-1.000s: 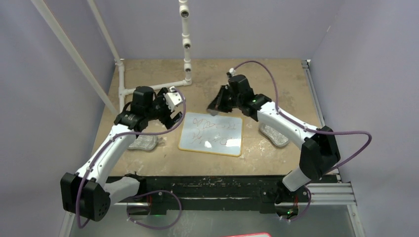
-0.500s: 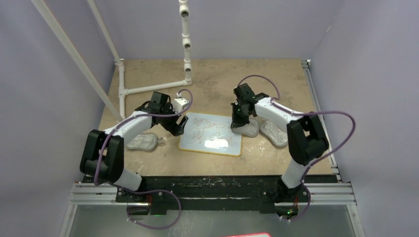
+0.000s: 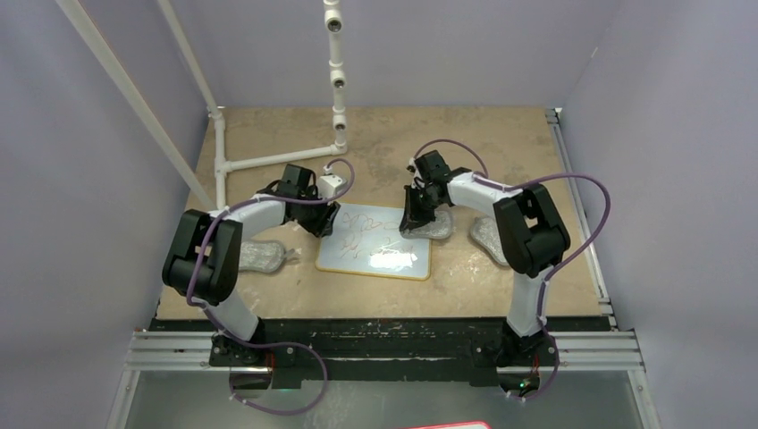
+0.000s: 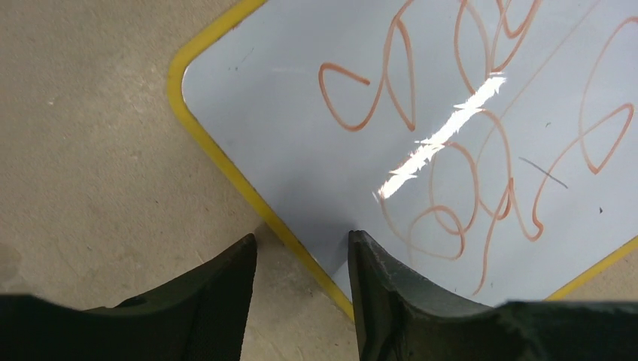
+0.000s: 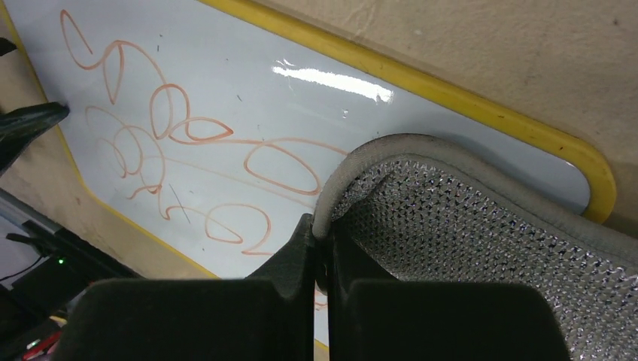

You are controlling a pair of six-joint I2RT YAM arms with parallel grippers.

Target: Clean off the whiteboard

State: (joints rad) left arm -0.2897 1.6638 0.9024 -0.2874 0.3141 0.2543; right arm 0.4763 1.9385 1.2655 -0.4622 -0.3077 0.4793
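The whiteboard [image 3: 374, 253] lies flat mid-table, with a yellow rim and red scribbles across it [image 4: 451, 135] [image 5: 211, 98]. My left gripper [image 3: 324, 222] [image 4: 302, 239] is at the board's far left edge. Its jaws stand partly apart, one finger [image 4: 226, 293] over the table and the other finger [image 4: 384, 293] over the white surface, with the rim between them. My right gripper [image 3: 413, 221] [image 5: 320, 226] is shut on the rim of a grey mesh cloth pad [image 3: 436, 227] [image 5: 489, 233]. The pad rests on the board's far right corner.
A second grey pad [image 3: 491, 241] lies on the table right of the board, and a third [image 3: 259, 257] lies left of it by my left arm. A white pipe frame [image 3: 268, 161] with an upright post [image 3: 337, 80] stands at the back left. A metal rail [image 3: 581, 210] runs along the right edge.
Both arms swung in toward the board. The left gripper dropped to the board's far left edge and its jaws narrowed. The right gripper brought the pad onto the board's right corner. The board shifted slightly left.
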